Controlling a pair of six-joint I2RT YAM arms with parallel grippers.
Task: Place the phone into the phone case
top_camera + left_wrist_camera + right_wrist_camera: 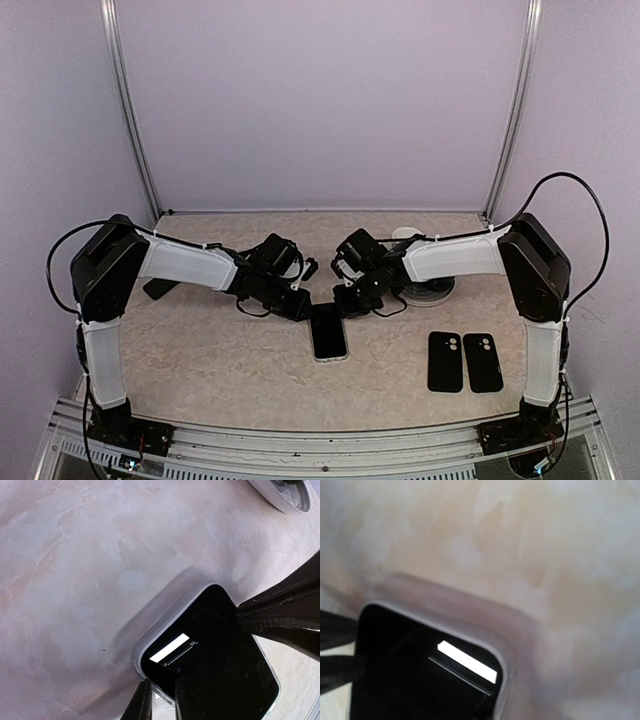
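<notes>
The phone (328, 332) lies flat, black screen up, in the middle of the table. In the wrist views a pale phone case rim (142, 645) wraps the corners of the phone (215, 655) that show. My left gripper (300, 306) is at the phone's far left corner. Its jaws (161, 687) are slightly open at the phone's rimmed edge, one finger outside and one on the screen. My right gripper (350, 300) is at the far right corner. Its fingers (280, 617) are shut, with their tips against the phone's edge. My own fingers are too dark to make out in the right wrist view.
Two black phone-shaped slabs (445, 361) (483, 362) lie side by side at the front right. A white round object (428, 290) sits behind the right forearm. A black flat item (157, 288) lies under the left arm. Metal posts stand at the back corners.
</notes>
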